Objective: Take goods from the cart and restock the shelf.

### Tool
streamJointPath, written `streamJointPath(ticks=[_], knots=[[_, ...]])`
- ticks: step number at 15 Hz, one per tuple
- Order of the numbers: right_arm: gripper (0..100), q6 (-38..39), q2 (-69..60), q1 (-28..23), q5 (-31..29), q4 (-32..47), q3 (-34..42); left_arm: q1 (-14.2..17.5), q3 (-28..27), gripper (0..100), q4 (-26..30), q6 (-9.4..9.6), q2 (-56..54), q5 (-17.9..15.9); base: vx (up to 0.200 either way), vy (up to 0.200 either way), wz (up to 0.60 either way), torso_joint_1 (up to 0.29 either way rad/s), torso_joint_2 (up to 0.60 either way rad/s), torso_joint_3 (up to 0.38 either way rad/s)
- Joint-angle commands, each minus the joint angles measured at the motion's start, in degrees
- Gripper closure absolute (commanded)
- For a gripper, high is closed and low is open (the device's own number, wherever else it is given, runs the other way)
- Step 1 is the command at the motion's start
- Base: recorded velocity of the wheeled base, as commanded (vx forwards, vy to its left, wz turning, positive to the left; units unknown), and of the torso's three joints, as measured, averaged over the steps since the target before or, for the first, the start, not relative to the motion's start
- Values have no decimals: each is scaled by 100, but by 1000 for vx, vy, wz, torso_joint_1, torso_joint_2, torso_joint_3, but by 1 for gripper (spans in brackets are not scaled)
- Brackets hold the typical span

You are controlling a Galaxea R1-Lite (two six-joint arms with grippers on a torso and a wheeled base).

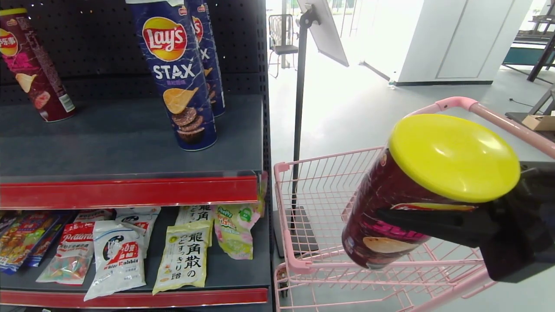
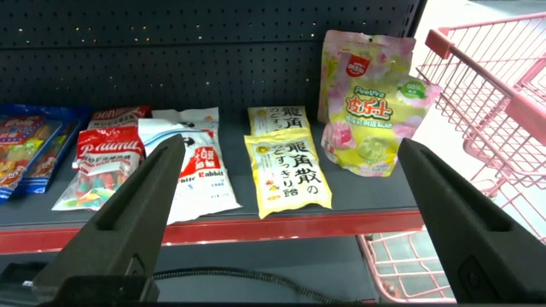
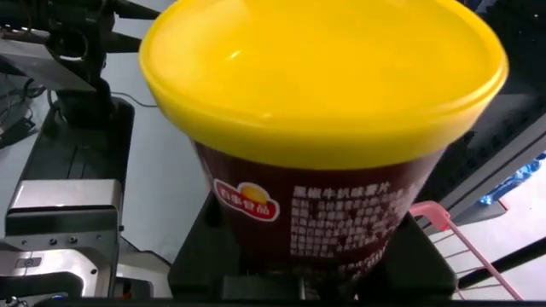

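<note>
Upper shelf [image 1: 108, 143] lies bare between maroon can [image 1: 37, 65] and blue cans [image 1: 182, 78].

I am holding a chip can [image 1: 416, 190] tilted in my right gripper [image 1: 422, 221] above the cart [image 1: 303, 208], which is standing just right of the shelf [image 1: 130, 190]. Two tall cans [image 1: 182, 78] are standing one behind the other on the upper board, with a third can [image 1: 37, 65] well to their left. Snack bags [image 1: 182, 255] are lying on the lower board, and my left gripper [image 2: 286, 170] is hanging spread before them.
</note>
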Motion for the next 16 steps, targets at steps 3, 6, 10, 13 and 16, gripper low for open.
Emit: streamJointPath(ticks=[3,6,10,13,16], knots=[[100,2,-37,18,-111,-3,48,-2,-8,0,-1,2,8,5,0,0,0,0,0,0],[100,2,-46,9,-111,-3,57,-2,1,0,-1,20,8,-4,67,0,0,1,-1,1],[100,-7,-63,18,-111,-3,136,7,1,0,-1,11,8,-4,200,0,0,0,4,5],[100,-7,-133,9,-111,-3,224,-2,1,0,-1,11,8,-4,200,0,0,2,-1,2],[100,11,-274,-9,-111,15,356,-2,1,0,-1,2,8,-4,67,0,0,1,-1,1]])
